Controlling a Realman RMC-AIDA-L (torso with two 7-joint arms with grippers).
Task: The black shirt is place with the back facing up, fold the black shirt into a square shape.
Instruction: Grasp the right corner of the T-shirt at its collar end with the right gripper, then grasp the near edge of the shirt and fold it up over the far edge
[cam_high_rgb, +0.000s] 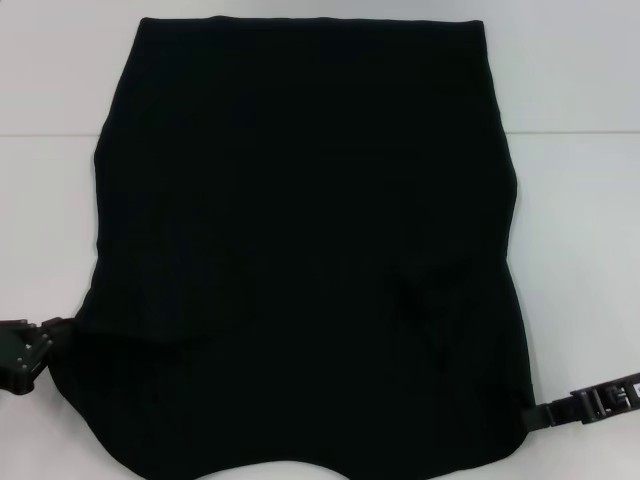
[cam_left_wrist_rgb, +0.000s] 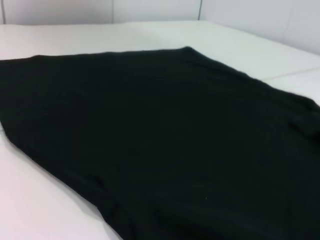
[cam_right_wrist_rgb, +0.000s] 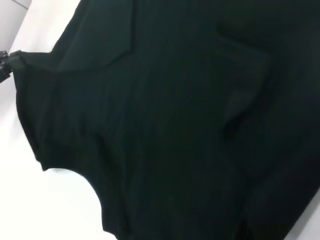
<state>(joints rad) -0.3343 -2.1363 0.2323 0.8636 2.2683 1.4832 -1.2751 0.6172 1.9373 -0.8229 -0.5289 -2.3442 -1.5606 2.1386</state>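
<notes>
Count: one black shirt (cam_high_rgb: 300, 240), two grippers, one white table (cam_high_rgb: 580, 220).
Shirt: spread flat on the table, sleeves folded in, curved neckline at the near edge (creases near its right shoulder).
Left gripper (cam_high_rgb: 55, 328): at the shirt's near left corner, touching the cloth edge; looks clamped on it, though the fingers are hard to read.
Right gripper (cam_high_rgb: 545, 410): at the near right corner, fingertips against the cloth; cannot tell whether they pinch it.

The light is bright and even, and the white desk (cam_high_rgb: 580, 200) looks pale with hardly any shadows on it. The black shirt (cam_high_rgb: 300, 230) is so dark that its folds barely show. All three views are soft and a bit blurry. No shiny glare shows.
</notes>
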